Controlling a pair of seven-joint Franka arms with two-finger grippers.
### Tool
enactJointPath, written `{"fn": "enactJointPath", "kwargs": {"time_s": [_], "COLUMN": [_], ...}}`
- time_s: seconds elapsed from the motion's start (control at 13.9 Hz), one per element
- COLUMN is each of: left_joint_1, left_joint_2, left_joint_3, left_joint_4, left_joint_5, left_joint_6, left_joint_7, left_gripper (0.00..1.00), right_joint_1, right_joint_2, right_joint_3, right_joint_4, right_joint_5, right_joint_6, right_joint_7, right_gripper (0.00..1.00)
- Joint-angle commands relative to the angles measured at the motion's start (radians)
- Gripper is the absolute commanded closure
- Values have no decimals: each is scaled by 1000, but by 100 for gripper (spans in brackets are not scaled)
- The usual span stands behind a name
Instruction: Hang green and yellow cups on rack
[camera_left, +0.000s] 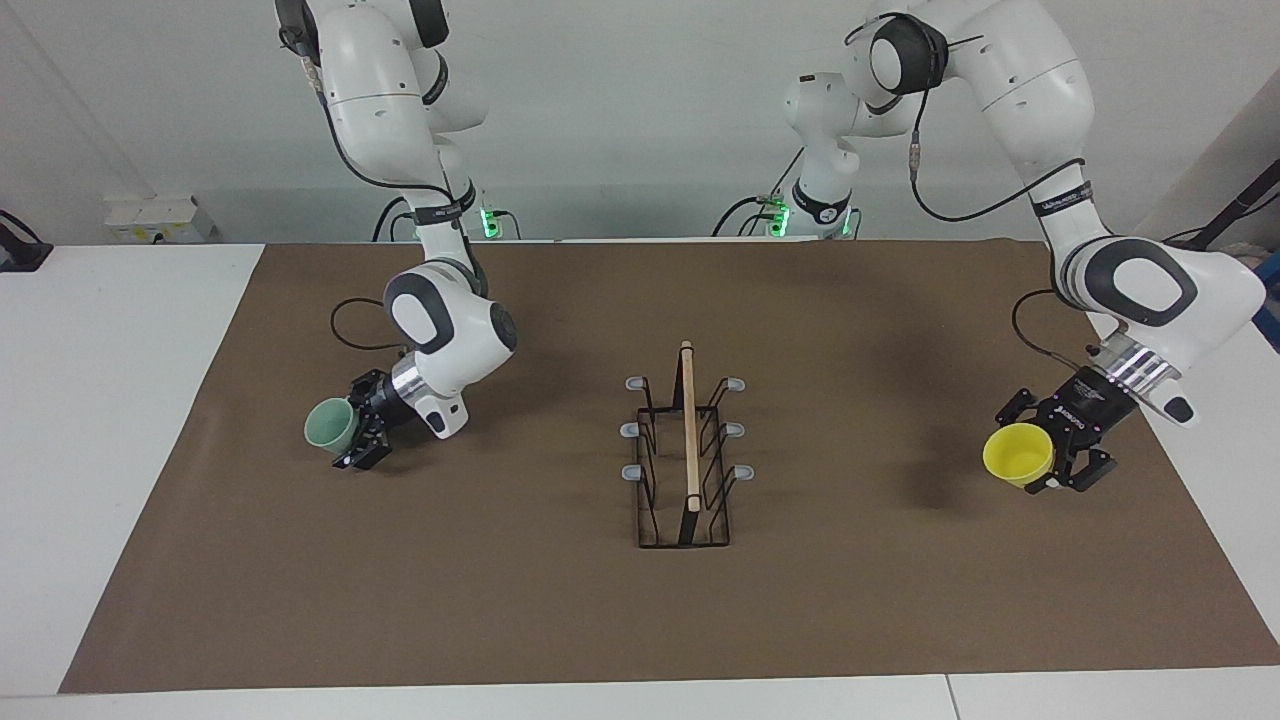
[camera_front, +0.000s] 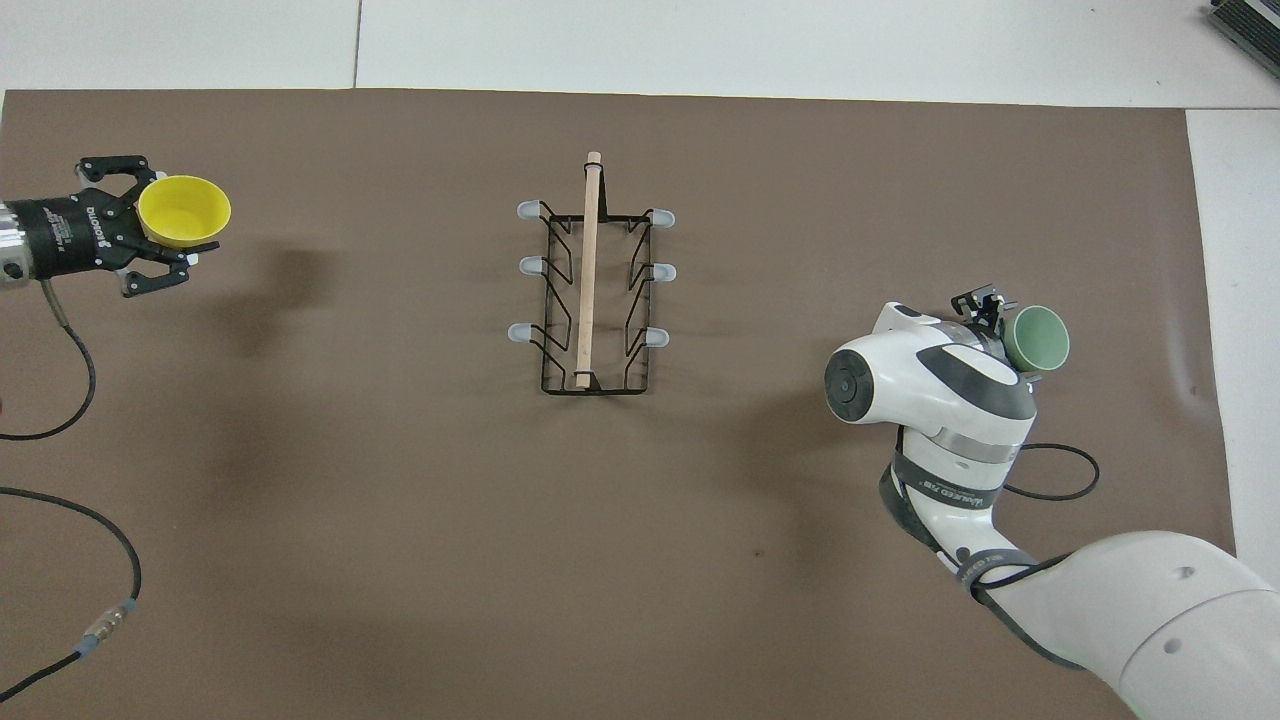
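Left pincer (camera_left: 1045, 455) raised over the left arm's end of the brown-covered surface (camera_left: 640, 620), pressed together on the yellow cup (camera_left: 1018, 453). Cup held clear of the surface, tipped on its side, mouth turned away from the robots, shadow falling apart from it on the brown cover.

Right pincer (camera_left: 358, 432) low over the right arm's end of the surface, open at the green cup (camera_left: 326, 425). Cup upright, mouth pointing up; cannot tell whether touching the cover.

Rack (camera_left: 688, 470) upright at the middle of the surface, between the two cups and well apart from both, wooden rod along its top, grey-tipped prongs bare.
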Motion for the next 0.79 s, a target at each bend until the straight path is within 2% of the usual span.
{"fn": "enactJointPath", "kwargs": {"time_s": [0.0,0.43,0.72], "left_joint_1": [-11,-11,-10], "left_joint_2": [-57,-178,-248], "left_joint_3": [-39,-130,-260], "left_joint_4": [39,42,21], "left_joint_5": [217,521,777], "left_joint_6": [26,11,15], "left_joint_7": [-51,-128,-192], "left_gripper": [100,100,100], "right_joint_1": [-9,6,24], "right_joint_2": [-30,-36,-39], "right_joint_3": [8,9,11], "right_joint_4": [-36,-34,-37], "right_joint_5": [-27,-22,-8], "right_joint_6": [1,-20,-37], "right_joint_7": [93,223,233], "right_gripper": [0,0,1]}}
